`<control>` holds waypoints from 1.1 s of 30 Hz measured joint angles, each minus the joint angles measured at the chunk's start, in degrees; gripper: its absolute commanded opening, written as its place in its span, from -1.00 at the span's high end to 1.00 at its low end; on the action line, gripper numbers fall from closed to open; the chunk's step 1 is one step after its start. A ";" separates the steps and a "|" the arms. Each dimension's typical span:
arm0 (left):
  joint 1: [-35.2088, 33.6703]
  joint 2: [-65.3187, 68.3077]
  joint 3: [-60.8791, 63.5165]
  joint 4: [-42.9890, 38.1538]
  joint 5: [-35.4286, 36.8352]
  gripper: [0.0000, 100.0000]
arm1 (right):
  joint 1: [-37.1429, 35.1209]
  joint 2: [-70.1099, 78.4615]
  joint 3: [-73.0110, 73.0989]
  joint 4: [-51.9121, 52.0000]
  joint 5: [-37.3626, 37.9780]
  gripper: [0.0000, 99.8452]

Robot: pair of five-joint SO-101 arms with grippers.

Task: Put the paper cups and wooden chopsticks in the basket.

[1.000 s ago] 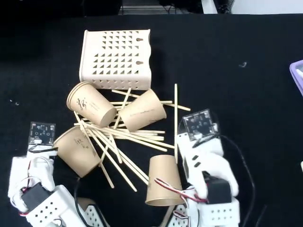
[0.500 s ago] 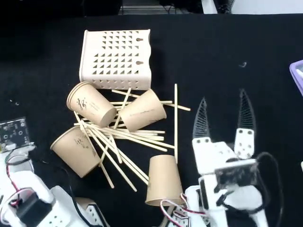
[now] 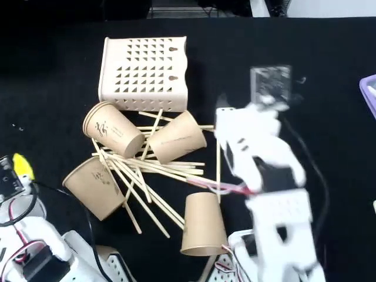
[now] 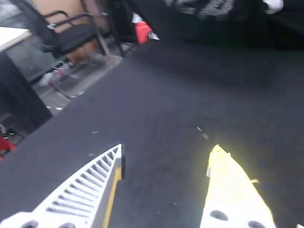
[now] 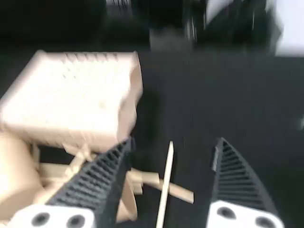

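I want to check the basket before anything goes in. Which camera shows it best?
The high view: the basket lies whole and unobstructed, its perforated face up. The right wrist view catches it from a low angle, one corner behind a jaw. The left wrist view faces the black table elsewhere.

The white right arm (image 3: 258, 147) is hiding part of one thin wooden chopstick (image 3: 218, 176). A purple object (image 3: 369, 94) is being cropped at the right edge of the black table (image 3: 329, 53).

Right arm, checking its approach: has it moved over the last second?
Yes. The right end effector, open, has advanced up the table from beside the nearest cup toward the basket.
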 measured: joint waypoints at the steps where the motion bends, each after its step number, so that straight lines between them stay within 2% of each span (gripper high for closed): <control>1: 1.05 0.00 0.18 0.62 0.00 0.42 | 0.00 2.90 2.29 -2.81 -0.70 0.46; 6: 6.33 0.00 6.77 2.99 0.00 0.42 | -0.18 11.87 10.81 -15.03 -4.75 0.46; 12: 13.19 0.09 11.69 0.62 0.62 0.42 | 0.09 13.98 12.84 -18.29 -4.92 0.46; 18: 16.44 1.49 10.64 -2.81 3.08 0.42 | 0.18 17.32 15.12 -23.30 -4.92 0.46; 24: 16.79 14.15 -1.67 -2.46 3.16 0.42 | 0.18 20.04 15.12 -24.44 -4.92 0.46; 30: 17.14 38.51 -20.31 2.46 6.33 0.41 | 0.18 20.92 15.12 -24.62 -4.92 0.46; 33: 21.71 52.22 -30.95 7.38 8.70 0.41 | 0.18 20.92 15.12 -24.70 -4.92 0.46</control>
